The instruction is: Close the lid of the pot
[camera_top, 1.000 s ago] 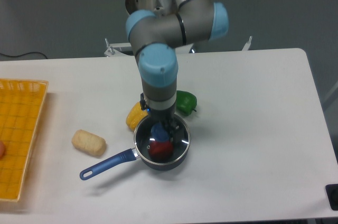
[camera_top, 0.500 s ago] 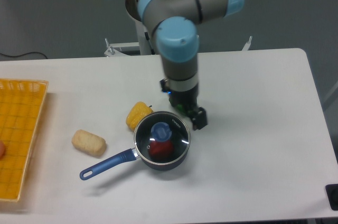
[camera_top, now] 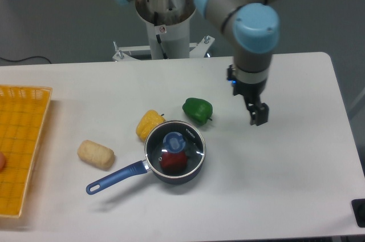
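The pot is a small dark round saucepan with a long blue handle pointing to the lower left. The pot lid, clear glass with a silver rim and a blue knob, lies flat on the pot's rim. Through the glass a red object shows inside. My gripper hangs above the table well to the right of the pot, apart from it. Nothing shows in its fingers, and the angle does not reveal whether they are open or shut.
A green pepper and a yellow pepper lie just behind the pot. A beige bread roll sits to the left. A yellow basket stands at the left edge of the table. The arm's base rises at the back.
The gripper has let go of the lid's knob, risen and swung right, away from the pot. The lid stays on the pot, and the green pepper is now uncovered.
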